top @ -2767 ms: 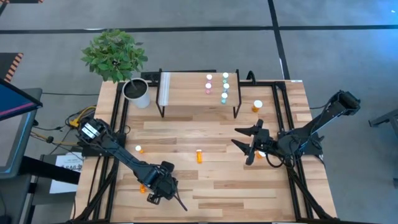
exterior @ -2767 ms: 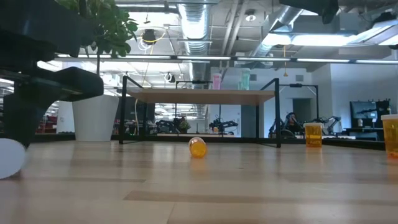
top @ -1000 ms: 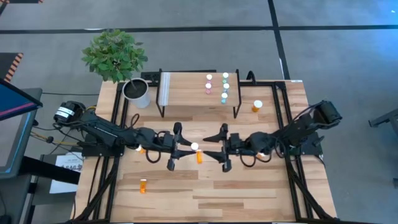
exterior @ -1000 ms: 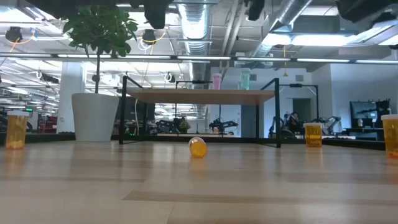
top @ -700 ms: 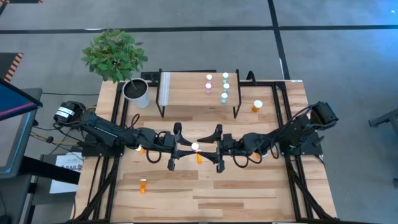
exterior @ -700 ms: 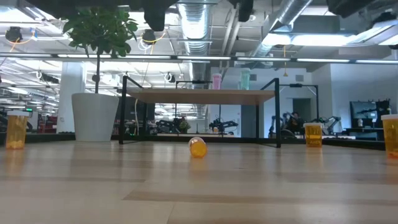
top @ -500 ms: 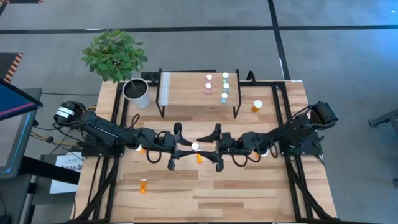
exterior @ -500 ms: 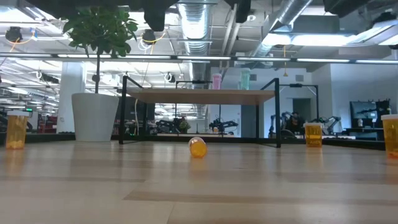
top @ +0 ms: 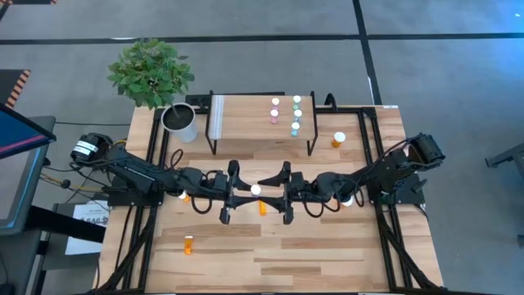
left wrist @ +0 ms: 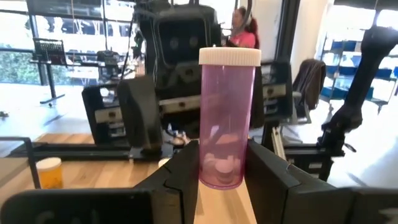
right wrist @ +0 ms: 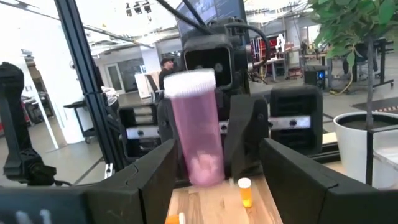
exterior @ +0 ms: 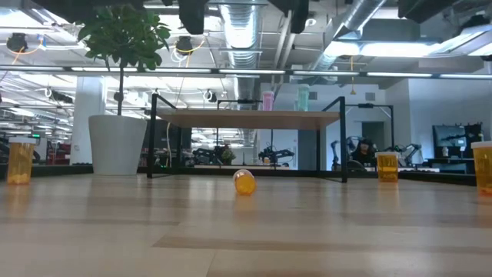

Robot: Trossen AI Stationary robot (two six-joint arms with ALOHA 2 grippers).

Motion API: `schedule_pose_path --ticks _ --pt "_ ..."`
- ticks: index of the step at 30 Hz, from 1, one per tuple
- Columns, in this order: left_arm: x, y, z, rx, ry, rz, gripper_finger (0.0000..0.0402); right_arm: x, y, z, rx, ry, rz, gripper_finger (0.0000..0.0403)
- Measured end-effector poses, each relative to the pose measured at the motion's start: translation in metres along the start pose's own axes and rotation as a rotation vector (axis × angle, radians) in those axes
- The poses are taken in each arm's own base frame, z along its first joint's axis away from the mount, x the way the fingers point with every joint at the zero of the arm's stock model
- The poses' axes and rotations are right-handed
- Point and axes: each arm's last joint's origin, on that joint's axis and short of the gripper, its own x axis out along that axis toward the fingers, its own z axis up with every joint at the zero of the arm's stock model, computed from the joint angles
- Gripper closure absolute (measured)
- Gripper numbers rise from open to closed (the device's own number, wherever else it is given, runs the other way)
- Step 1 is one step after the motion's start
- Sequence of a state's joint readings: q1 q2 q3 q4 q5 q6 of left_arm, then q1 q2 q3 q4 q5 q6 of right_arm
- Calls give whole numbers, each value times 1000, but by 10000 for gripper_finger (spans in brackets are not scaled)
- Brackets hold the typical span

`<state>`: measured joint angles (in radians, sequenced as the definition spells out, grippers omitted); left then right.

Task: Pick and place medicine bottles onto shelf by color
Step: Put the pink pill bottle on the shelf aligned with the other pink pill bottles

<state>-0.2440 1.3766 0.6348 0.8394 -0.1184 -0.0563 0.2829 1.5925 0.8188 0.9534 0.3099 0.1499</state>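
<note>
Pink bottle (left wrist: pixel 225 118) — upright, cap up

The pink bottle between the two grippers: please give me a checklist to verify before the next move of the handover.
1. Left gripper grips the pink bottle: ok, fingers clamp its lower part, bottle upright.
2. Right gripper is open around the bottle: ok, its fingers stand on both sides, apart from it.
3. Right gripper's fingers reach far enough along the bottle: cannot tell.
4. Cap is on: ok, white cap on top.
5. Pink spot on the shelf is free: ok, bare wood beside the pink bottles already there.
6. Orange bottle on the table below is clear of the arms: ok, both grippers are well above it.
</note>
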Motion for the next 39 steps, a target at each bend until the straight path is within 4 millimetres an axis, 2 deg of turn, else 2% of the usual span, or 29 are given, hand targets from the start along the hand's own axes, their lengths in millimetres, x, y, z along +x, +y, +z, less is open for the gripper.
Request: schedule_pose_path --ticks 16,23,32,39 --pt "1 7 0 -15 5 65 303 0 -2 0 -1 2 -6 148" --pt "8 7 4 18 75 119 304 1 -4 0 3 4 -15 148" --pt "10 5 8 9 74 75 304 1 -4 0 0 3 -15 149" --pt "15 2 0 -5 86 41 304 1 -4 0 0 1 -14 187"
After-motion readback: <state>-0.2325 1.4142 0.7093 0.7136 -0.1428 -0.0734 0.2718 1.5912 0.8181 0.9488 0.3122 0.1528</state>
